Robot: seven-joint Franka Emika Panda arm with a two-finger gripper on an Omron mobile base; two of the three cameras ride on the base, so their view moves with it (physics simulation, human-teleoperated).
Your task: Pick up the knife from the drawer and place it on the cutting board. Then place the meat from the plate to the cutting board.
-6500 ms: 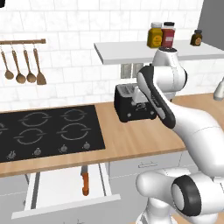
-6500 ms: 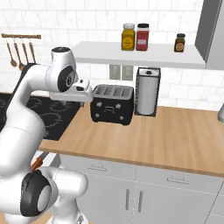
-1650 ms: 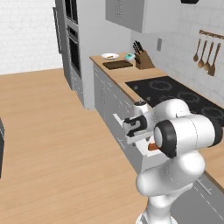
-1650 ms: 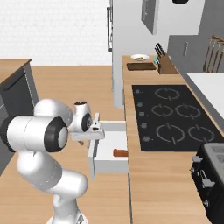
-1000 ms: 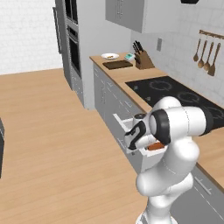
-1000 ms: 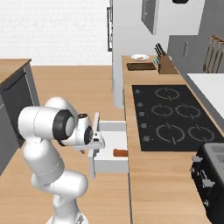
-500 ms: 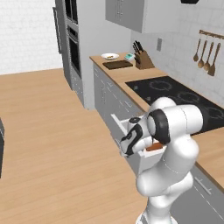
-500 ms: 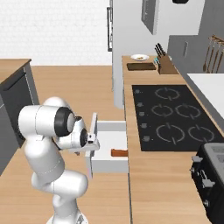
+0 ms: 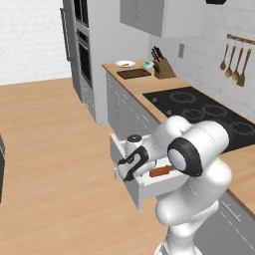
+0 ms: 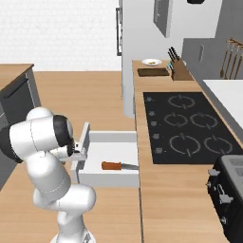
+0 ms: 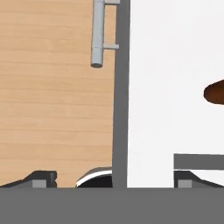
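left base view: drawer (image 9: pixel 149 187) pulled out below the counter (image 9: pixel 149 92) edge, knife (image 9: pixel 160 171) lying inside with its orange-brown handle showing beside the arm. gripper (image 9: pixel 125 171) low at the drawer's front panel, on the floor side of the knife. far along the counter, cutting board (image 9: pixel 133 73) with plate (image 9: pixel 125 63) just beyond it, both well apart from the drawer.

right base view: knife (image 10: pixel 118 166) flat on the white drawer (image 10: pixel 114 156) bottom, long axis across the drawer, handle toward the front panel, blade toward the counter. hand tucked at the front panel, largely hidden behind the arm. bare drawer floor all around the knife, open room above for a straight descent. cutting board (image 10: pixel 153 72) and plate (image 10: pixel 151 61) far off by the knife block (image 10: pixel 178 69).

hand view: fingers (image 11: pixel 41 178) spread wide, holding nothing, straddling the grey front panel's top edge; bar handle (image 11: pixel 98 33) on the floor side. on the white drawer (image 11: pixel 175 65) side, dark brown end of the knife (image 11: pixel 215 93) at the frame's edge. likely next: carry on outward to the floor side, away from the knife, sliding the drawer a little further open.
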